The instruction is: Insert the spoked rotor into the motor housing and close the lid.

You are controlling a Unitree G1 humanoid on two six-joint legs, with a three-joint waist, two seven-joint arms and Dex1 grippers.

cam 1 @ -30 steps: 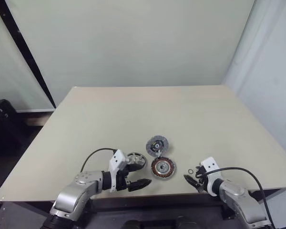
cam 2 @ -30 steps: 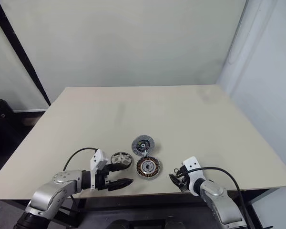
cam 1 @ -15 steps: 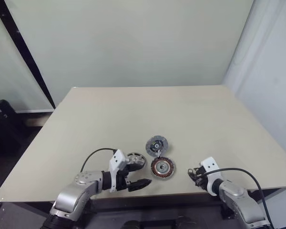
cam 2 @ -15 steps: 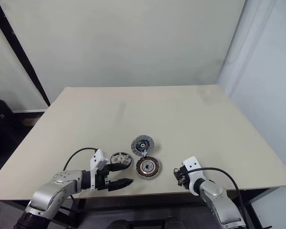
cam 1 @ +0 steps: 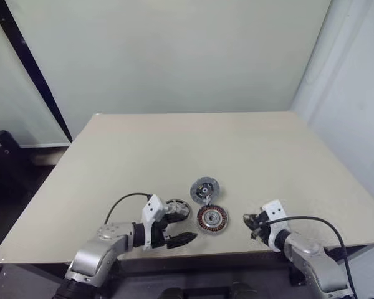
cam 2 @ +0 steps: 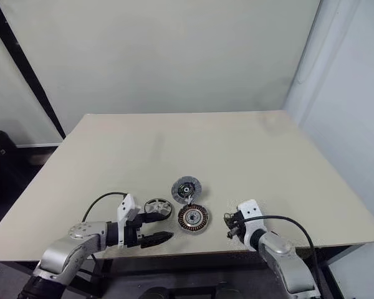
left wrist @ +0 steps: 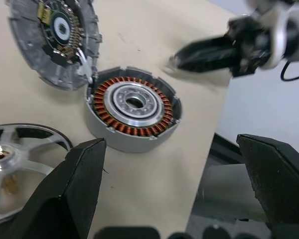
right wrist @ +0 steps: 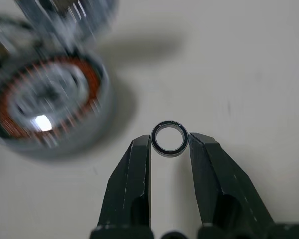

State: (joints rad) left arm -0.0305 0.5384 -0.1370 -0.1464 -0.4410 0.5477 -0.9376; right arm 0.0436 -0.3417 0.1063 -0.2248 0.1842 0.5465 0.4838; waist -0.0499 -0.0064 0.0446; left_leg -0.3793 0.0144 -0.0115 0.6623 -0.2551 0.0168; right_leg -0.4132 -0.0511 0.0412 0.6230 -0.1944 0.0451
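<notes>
Beige table (cam 1: 174, 143) is carrying all parts, lower centre of head view. Our right gripper (right wrist: 169, 144), wide a sec ago, is now pinching a small ring (right wrist: 169, 138) & lifting it. Left gripper (cam 1: 182, 229) is hanging spread beside spoked rotor (cam 1: 178, 210). Motor housing (cam 1: 212, 218) is waiting open, lid (cam 1: 206, 188) touching its far edge; rotor isn't inserted yet.

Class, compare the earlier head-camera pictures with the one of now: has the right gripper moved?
Yes. The right gripper has closed in on the motor housing and risen from the table's near edge.
</notes>
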